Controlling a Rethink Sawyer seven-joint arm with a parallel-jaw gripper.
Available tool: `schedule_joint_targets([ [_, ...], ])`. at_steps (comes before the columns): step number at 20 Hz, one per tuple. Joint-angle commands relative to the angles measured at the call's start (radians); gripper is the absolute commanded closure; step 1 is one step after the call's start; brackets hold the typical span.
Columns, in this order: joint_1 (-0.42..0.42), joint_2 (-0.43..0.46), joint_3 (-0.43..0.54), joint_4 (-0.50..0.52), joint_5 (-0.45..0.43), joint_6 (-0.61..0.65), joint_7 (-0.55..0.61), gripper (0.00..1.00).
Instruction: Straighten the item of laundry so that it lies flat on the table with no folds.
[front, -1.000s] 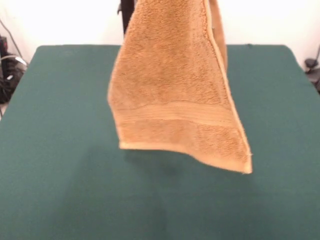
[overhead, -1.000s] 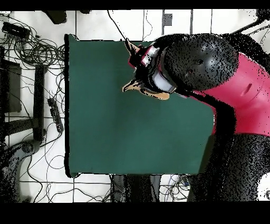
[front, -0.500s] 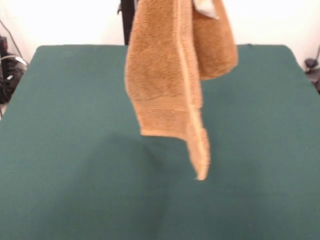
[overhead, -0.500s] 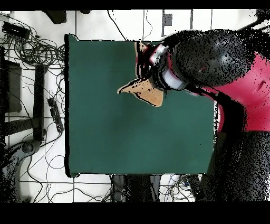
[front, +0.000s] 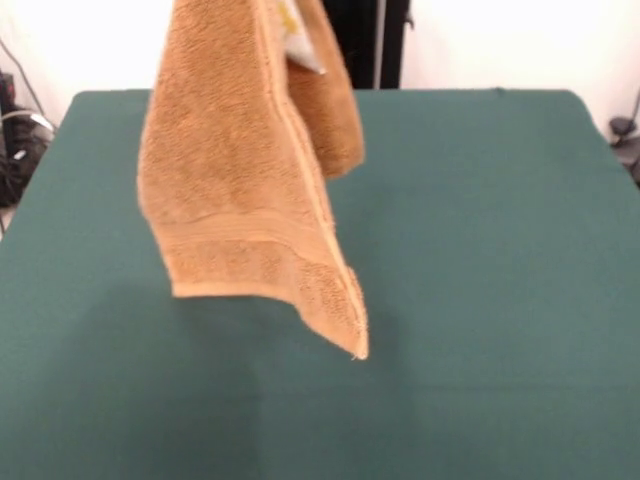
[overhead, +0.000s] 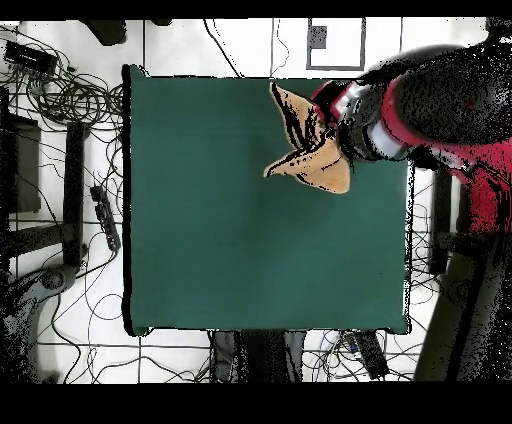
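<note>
Nearest the camera in the front view, the table (front: 480, 300) showed only bare green felt; nothing of the towel (front: 240, 170) rested on it. The towel's lowest corner pointed down over the nearer half of the table, clear of the felt as far as I could judge, with a faint shadow beneath it.

Above that corner the towel hung as a long drape. Its front face was broad, with a woven band crossing it near the bottom hem. One long edge ran down the right side of this face to the low corner. Behind that edge a second, shorter flap hung doubled at the back, so the cloth was folded over itself, not spread in a single layer. A small pale tag showed near the top, between the two layers.

Farther back and higher, the towel ran out of the top of the front view, where my claw would have been. From overhead, my arm (overhead: 440, 110) reached over the table's edge and the towel (overhead: 315, 160) appeared as a bunched, pointed shape just beside my wrist, over the table's corner region. My claw itself was hidden under the arm and cloth. I could not tell how it was set, though the hanging towel suggested it was gripping the top.

By my judgement the lifting was done. Lowering the towel, spreading it flat and removing the fold all remained.
</note>
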Motion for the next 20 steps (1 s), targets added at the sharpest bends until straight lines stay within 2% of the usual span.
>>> schedule_joint_targets([
  [1,0.018,0.137,0.099,-0.128,-0.024,0.202,0.165,1.00],
  [4,0.027,0.159,0.085,-0.139,-0.033,0.177,0.163,1.00],
  [6,0.037,0.160,0.076,-0.083,-0.022,0.086,0.152,1.00],
  [12,0.087,0.085,0.064,0.188,0.024,-0.253,0.135,1.00],
  [20,0.148,0.035,0.055,0.325,0.036,-0.446,0.186,1.00],
])
